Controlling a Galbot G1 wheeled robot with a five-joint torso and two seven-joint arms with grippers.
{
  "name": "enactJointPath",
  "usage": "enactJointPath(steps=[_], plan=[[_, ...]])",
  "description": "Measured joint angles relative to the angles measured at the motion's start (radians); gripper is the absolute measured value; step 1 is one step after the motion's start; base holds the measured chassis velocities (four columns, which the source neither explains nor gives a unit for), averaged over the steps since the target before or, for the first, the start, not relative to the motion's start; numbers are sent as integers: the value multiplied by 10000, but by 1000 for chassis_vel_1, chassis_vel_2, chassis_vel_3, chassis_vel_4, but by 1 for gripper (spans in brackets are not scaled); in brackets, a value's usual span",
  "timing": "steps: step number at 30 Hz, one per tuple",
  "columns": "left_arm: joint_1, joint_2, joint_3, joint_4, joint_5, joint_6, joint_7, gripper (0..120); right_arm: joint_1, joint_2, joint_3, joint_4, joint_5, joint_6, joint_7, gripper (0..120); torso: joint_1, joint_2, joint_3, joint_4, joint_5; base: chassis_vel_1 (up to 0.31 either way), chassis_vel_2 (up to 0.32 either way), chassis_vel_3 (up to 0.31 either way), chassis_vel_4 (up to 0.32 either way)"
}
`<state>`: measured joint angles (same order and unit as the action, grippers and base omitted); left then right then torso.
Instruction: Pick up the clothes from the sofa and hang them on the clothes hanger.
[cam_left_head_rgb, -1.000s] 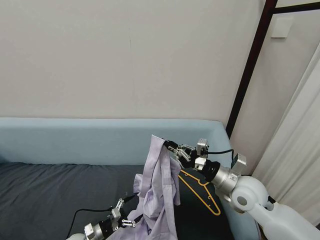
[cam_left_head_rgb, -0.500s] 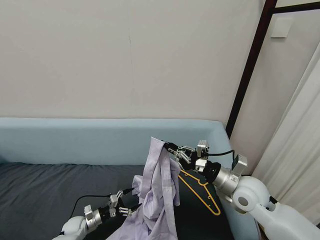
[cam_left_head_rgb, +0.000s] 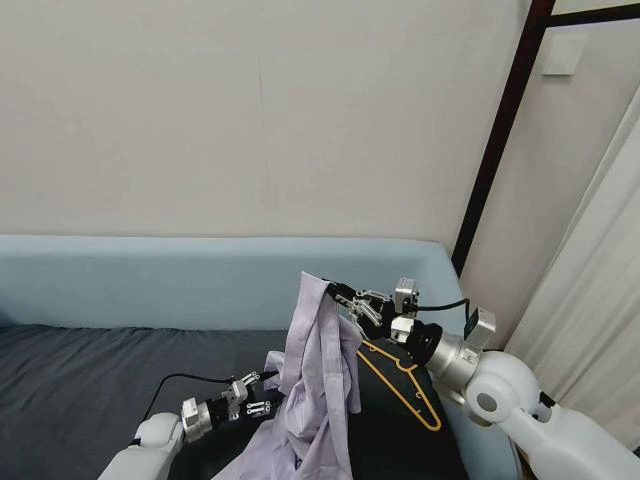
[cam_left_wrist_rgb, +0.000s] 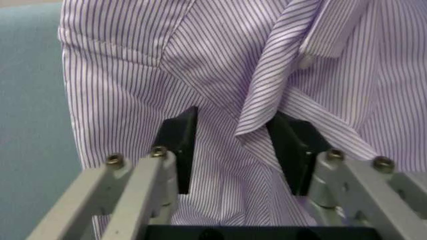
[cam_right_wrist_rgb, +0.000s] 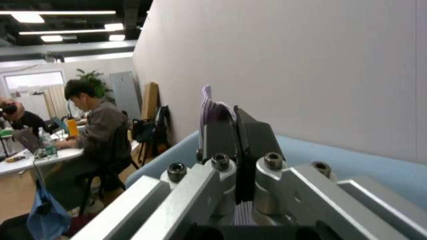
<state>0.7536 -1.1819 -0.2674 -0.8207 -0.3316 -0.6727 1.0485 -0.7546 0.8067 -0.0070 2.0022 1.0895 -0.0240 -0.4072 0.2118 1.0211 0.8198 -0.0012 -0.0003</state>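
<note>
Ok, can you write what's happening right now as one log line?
right tool: shut on shirt, holding it up | left tool: open around a shirt fold | hanger: on sofa

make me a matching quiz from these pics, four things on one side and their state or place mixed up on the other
Things:
1. striped shirt
2. hanger
3. left gripper
4. right gripper

States or places:
a. lying on the dark sofa seat
b. shut, pinching cloth up high
c. open, fingers either side of a fold low down
d. draped, hanging down, lilac

Pairs: 1-d, 2-a, 3-c, 4-b
</note>
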Motion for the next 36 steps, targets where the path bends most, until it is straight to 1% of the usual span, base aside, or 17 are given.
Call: enactJointPath(steps=[1,4,5,8,9,11,18,20,22,23,25,26,28,31,32,34,36], plan=[[15,0,-3,-18,-20,-4,4,36,-13,-4,8,2,-3,0,3,0,0,0,0,0,0,0,0,0,0],[118,97,-56,-185,-320,-5,313,19,-78,-12,53,2,-47,0,19,0,0,1,-1,0,0,0,0,0,0],[118,97,-56,-185,-320,-5,313,19,-78,-12,53,2,-47,0,19,0,0,1,-1,0,0,0,0,0,0],[314,342,-162,-505,-735,8,686,6,-112,28,62,-40,-97,2,95,0,0,0,-1,1,0,0,0,0,0],[314,342,-162,-505,-735,8,686,6,-112,28,62,-40,-97,2,95,0,0,0,-1,1,0,0,0,0,0],[474,558,-285,-741,-1015,38,1015,0,-112,40,68,-102,-106,11,215,0,0,0,-1,0,0,0,0,0,0],[914,998,-567,-1325,-1613,182,1808,0,-44,81,149,-349,-112,64,694,0,0,0,-1,2,-1,0,0,0,0],[1135,1271,-737,-1911,-2066,317,2319,0,-4,99,208,-444,-81,129,1266,0,0,0,-1,2,-3,0,0,0,0],[1233,1680,-943,-2538,-2890,601,2671,0,61,112,342,-506,22,270,1697,0,0,0,-1,-1,1,0,0,0,0],[1233,1680,-943,-2538,-2890,601,2671,0,61,112,342,-506,22,270,1697,0,0,0,-1,-1,1,0,0,0,0],[1276,2242,-1232,-3357,-4235,1175,2812,0,267,108,572,-492,366,477,1881,0,0,0,-1,0,0,0,0,0,0],[1276,2242,-1232,-3357,-4235,1175,2812,0,267,108,572,-492,366,477,1881,0,0,0,-1,0,0,0,0,0,0],[1280,2678,-1436,-4104,-5262,1638,2763,0,460,58,702,-405,695,661,1900,0,0,0,0,2,2,0,0,0,0],[1251,3323,-1723,-5455,-6937,2225,2194,0,812,-46,849,-261,1045,951,1901,0,0,1,-1,1,0,0,0,0,0],[1251,3323,-1723,-5455,-6937,2225,2194,0,812,-46,849,-261,1045,951,1901,0,0,1,-1,1,0,0,0,0,0],[1152,3636,-1844,-6195,-7939,2395,1556,0,1027,-58,886,-189,1225,1096,1965,0,0,0,-1,0,1,0,0,0,0],[963,3994,-2019,-7020,-9141,2431,530,0,1347,-14,985,-52,1497,1200,2098,0,0,1,-1,-2,3,0,0,0,0]])
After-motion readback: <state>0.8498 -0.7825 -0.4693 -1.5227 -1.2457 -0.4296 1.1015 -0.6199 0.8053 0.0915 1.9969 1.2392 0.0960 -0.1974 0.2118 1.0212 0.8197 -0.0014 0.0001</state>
